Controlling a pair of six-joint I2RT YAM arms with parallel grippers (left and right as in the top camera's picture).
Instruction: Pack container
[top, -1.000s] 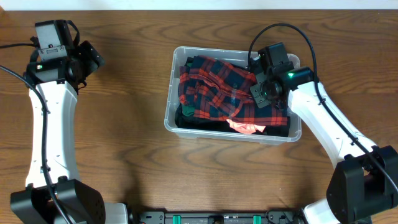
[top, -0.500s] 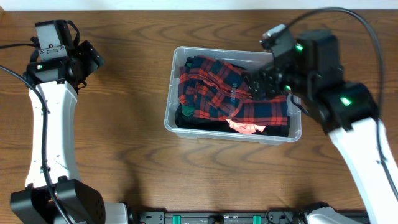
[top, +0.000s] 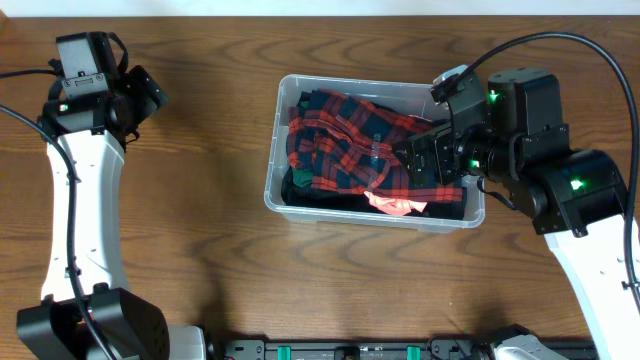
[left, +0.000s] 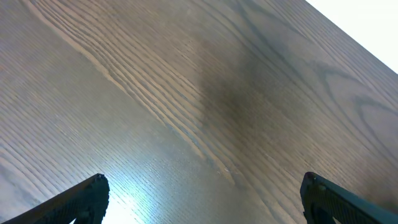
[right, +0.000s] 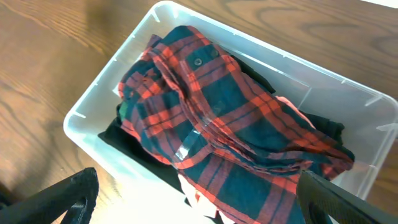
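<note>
Wooden table (top: 200, 200) w/ two robot arms: right gripper (right: 196, 180), shut a sec ago, now hangs wide above the clear rectangular plastic container (top: 275, 150) right of centre, red-navy plaid shirt (top: 350, 145) released inside (drop looks done); left gripper (left: 204, 183) wide, empty, far left.

Seen from above, the light falls bright and even on my table (top: 200, 200), and everything is sharp. Under my left wrist a white glare sits low on the left, a soft shadow smudges the middle, and the far corner burns out white. My own fingertips (left: 87, 198) look dark and blurred.
</note>
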